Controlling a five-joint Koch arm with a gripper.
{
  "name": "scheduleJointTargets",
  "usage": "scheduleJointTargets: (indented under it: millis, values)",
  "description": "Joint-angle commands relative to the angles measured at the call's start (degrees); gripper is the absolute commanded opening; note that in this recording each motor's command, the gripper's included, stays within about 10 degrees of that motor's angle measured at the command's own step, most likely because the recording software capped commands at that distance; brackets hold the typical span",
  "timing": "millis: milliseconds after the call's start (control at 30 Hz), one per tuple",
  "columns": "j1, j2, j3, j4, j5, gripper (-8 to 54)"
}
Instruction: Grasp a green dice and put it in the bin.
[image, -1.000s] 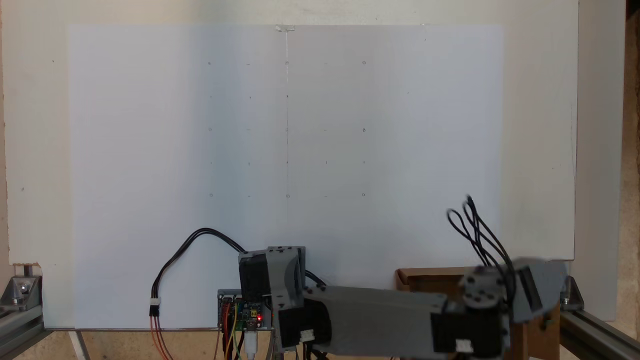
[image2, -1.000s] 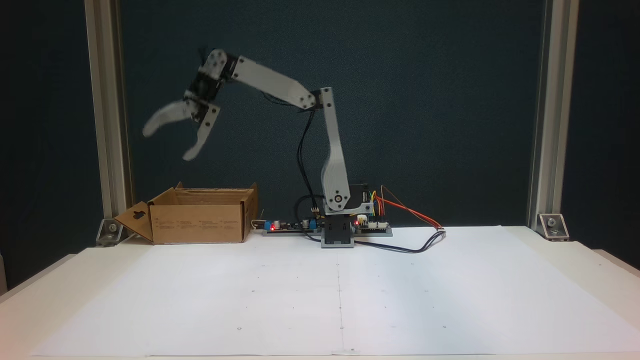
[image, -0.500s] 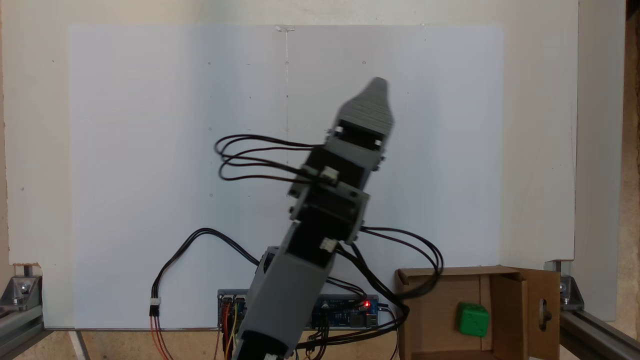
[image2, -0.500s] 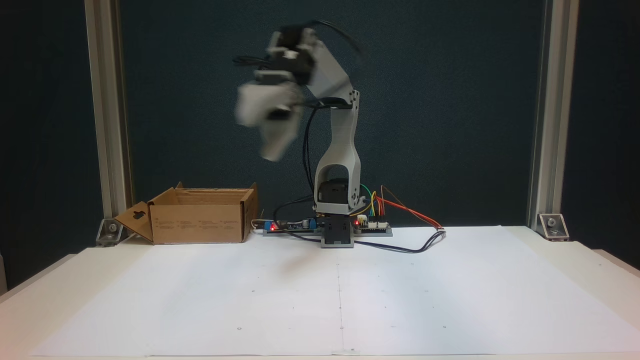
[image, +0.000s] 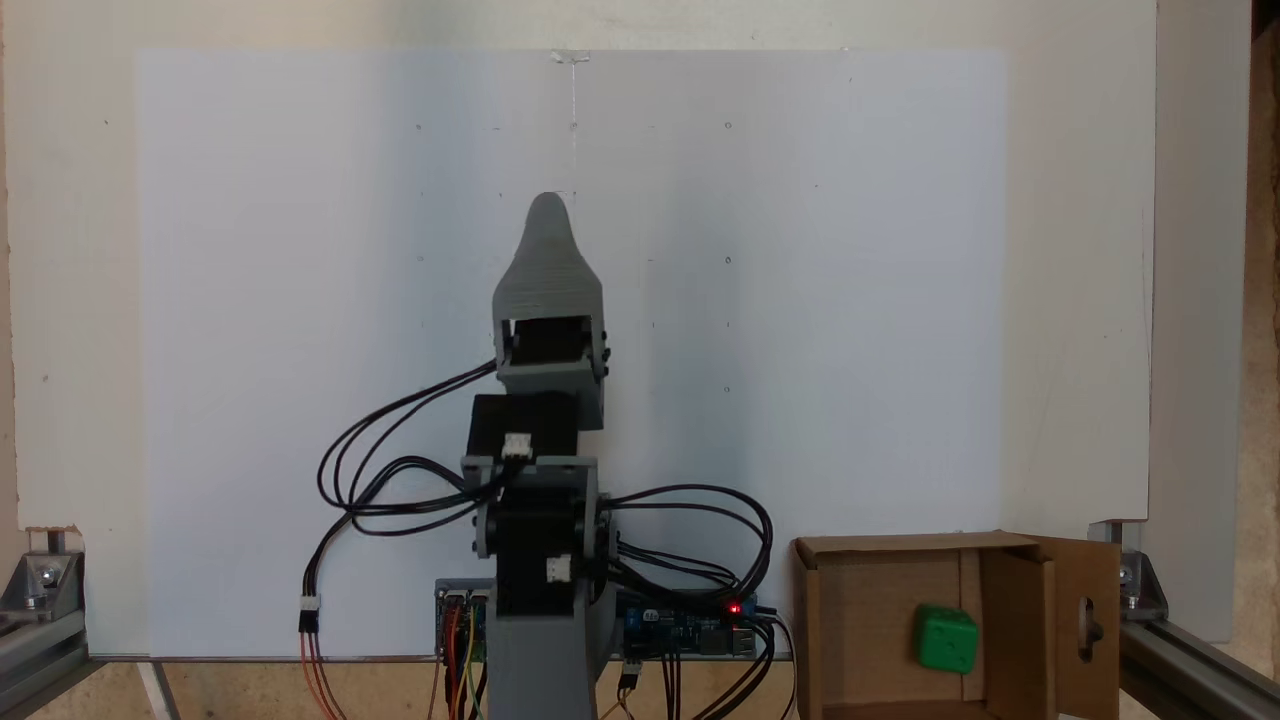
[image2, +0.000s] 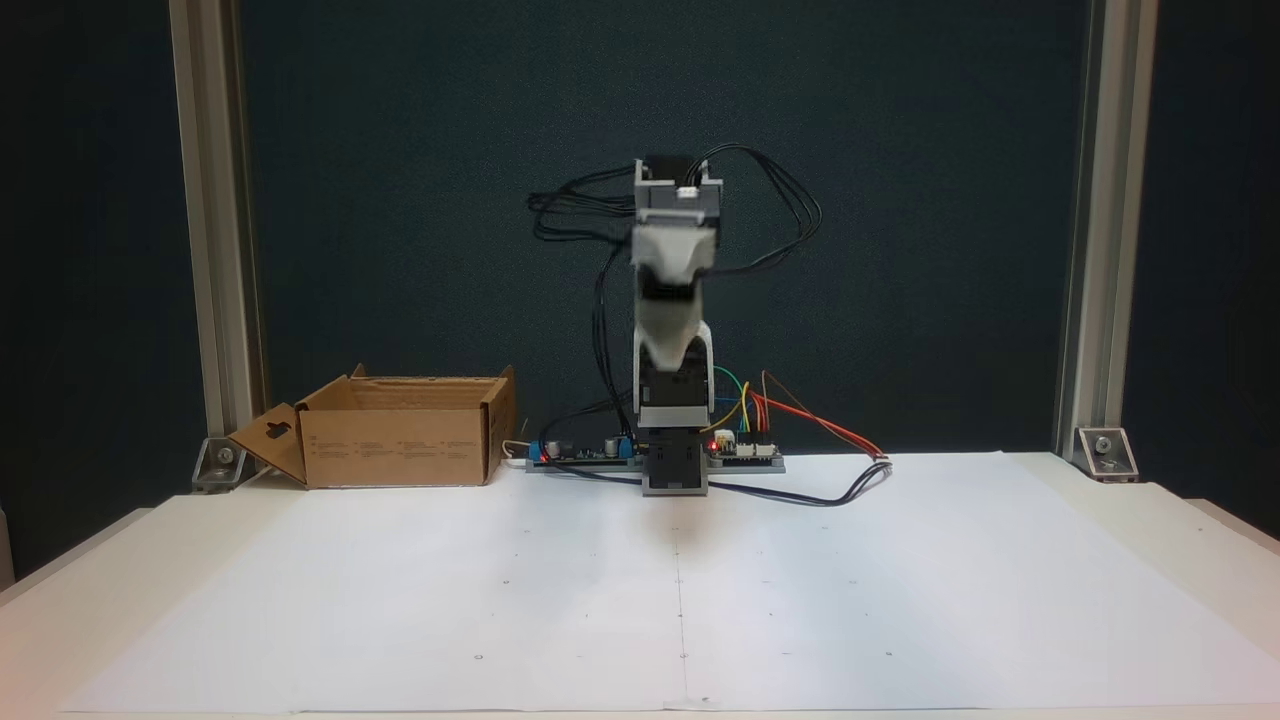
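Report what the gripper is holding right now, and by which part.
Nothing is held. The gripper hangs above the white sheet with no object at it, while the green dice lies inside the bin.

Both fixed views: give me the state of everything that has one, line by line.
Dice: lying inside the box, not held.
Box: flaps open, upright on the table beside the arm's base.
Gripper: raised over the paper, apart from the box; fingers overlap in both fixed views, so open or shut cannot be told.
Board LED: lit red.
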Motion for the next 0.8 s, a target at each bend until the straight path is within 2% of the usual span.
scheduleJointTargets:
  millis: [0,367,767]
  values:
    - [-2.11,5.54,1.23,-8.35,3.16,44.6]
    - [-1.05,6.50,13.45,-36.19,2.72,45.0]
    - [0.62,6.42,38.14,-64.49,1.67,43.8]
